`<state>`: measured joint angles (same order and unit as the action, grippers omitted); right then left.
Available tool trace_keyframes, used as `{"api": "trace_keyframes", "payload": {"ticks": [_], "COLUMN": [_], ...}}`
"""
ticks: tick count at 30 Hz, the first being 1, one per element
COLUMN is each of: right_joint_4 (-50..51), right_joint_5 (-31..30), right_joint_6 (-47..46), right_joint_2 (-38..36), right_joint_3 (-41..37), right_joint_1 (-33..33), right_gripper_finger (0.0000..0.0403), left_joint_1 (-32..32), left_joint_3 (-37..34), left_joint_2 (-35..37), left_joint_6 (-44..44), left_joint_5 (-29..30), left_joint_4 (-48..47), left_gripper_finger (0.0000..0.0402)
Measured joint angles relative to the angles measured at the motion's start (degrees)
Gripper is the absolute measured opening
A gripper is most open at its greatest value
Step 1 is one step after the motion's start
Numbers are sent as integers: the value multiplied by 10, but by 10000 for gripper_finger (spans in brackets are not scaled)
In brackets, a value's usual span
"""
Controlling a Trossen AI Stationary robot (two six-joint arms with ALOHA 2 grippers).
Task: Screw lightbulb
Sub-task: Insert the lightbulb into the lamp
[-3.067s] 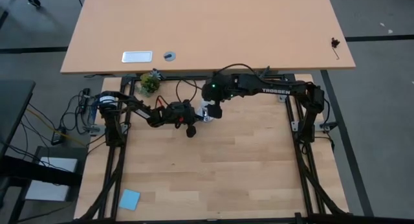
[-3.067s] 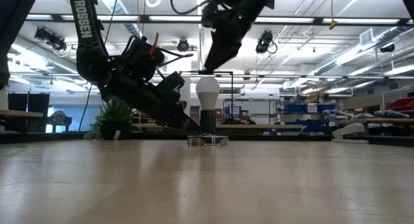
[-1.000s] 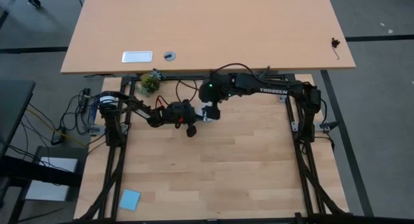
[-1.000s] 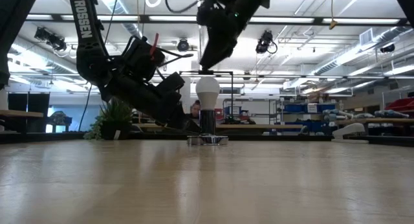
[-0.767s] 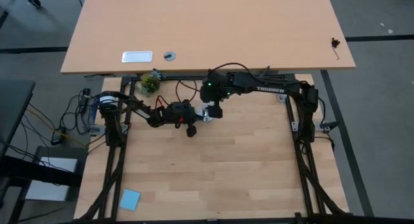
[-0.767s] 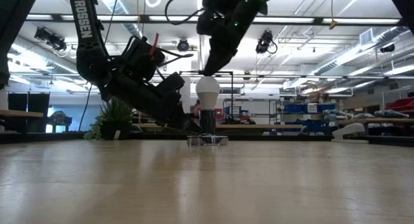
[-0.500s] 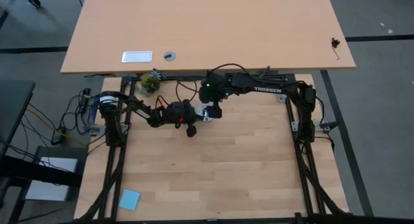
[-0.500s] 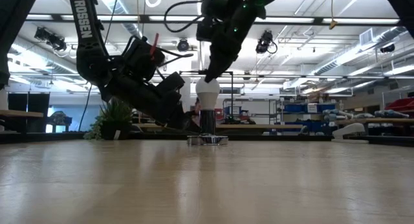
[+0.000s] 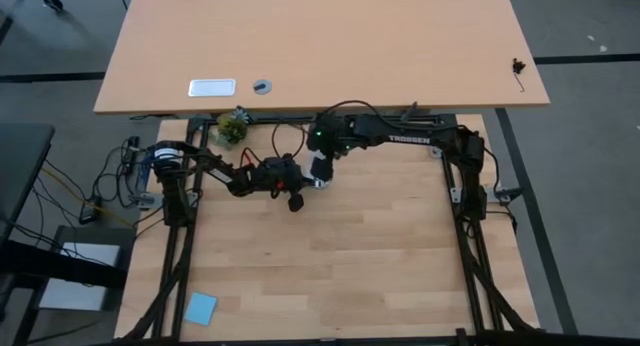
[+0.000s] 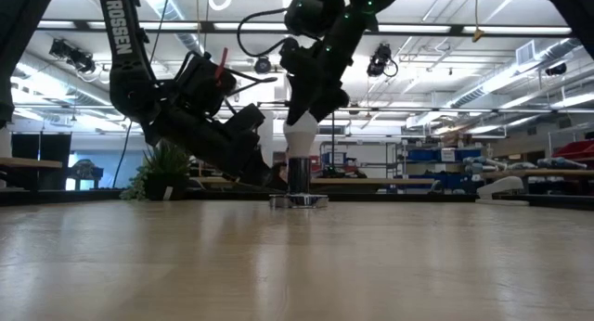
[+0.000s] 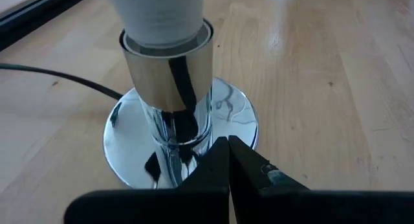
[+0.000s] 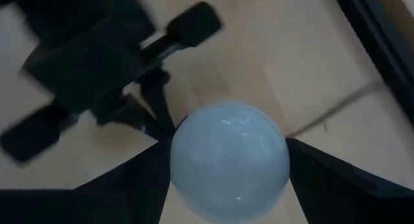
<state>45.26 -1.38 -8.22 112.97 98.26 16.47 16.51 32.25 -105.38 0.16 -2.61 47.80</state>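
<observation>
The white lightbulb (image 12: pixel 229 160) stands upright in a chrome socket (image 11: pixel 169 68) on a round chrome base disc (image 11: pixel 236 120) at the table's far middle. My right gripper (image 10: pixel 306 112) comes down over the bulb, and only the bulb's lower neck (image 10: pixel 300 135) shows in the low view. In the high view my right gripper (image 9: pixel 319 170) hides the bulb. My left gripper (image 11: pixel 228 145) is shut, low at the socket's foot, and also shows in the low view (image 10: pixel 276 183). My left gripper's shut fingertips (image 11: pixel 220 153) lie against the chrome base disc close to the socket's stem (image 11: pixel 173 130), coming in slanting down from the table's left. My right gripper has the bulb's round globe (image 12: pixel 187 153) between its two fingers (image 12: pixel 139 182), one on each side, from above, pointing down. The bulb stays upright in the socket.
A black cord (image 11: pixel 58 75) runs from the socket. A small plant (image 9: pixel 232 128) stands at the far left edge, a blue note (image 9: pixel 200 307) lies near the front left corner, and a large desk (image 9: pixel 320 46) stands beyond. The table's near half (image 9: pixel 360 266) is bare wood.
My right gripper has gone down and a little toward the table's left, from just above the bulb's top to around its globe, so the globe is now covered in the low view. The bulb and socket have stayed in place.
</observation>
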Motion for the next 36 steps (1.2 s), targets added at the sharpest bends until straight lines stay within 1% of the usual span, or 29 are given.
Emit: {"api": "trace_keyframes", "payload": {"ticks": [3, 5, 7, 13, 16, 20, 22, 25, 28, 36], "right_joint_4": [17, 21, 16, -1, -1, 2, 5, 8, 13, 15], "right_joint_5": [-7, -7, -7, -15, -26, -35, -28, -6, 26, 37], "right_joint_6": [-99, -113, -102, -30, 22, 155, 228, 293, 316, 336], "right_joint_2": [1, 2, 4, -10, -13, -16, -17, -16, -16, -15], "right_joint_3": [1, 1, 0, 0, 2, 20, 25, 26, 26, 26], "right_joint_1": [0, -1, -8, -21, -24, -26, -26, -21, -16, -13], "right_gripper_finger": [298, 307, 316, 341, 349, 351, 350, 346, 340, 324], "left_joint_1": [0, 0, 0, 0, 0, 0, 0, 0, 0, 0], "left_joint_3": [0, 0, 0, 0, 0, 0, 0, 0, 0, 0], "left_joint_2": [0, 0, 0, 0, 0, 0, 0, 0, 0, 0], "left_joint_6": [0, -2, -4, -4, -4, -4, -4, -4, -4, -4], "left_joint_5": [0, 0, 0, 0, 0, 0, 0, 0, 0, 0], "left_joint_4": [0, 2, 0, 0, 0, -1, -1, -1, -2, -2], "left_gripper_finger": [1, 1, 1, 1, 1, 1, 1, 1, 1, 1]}}
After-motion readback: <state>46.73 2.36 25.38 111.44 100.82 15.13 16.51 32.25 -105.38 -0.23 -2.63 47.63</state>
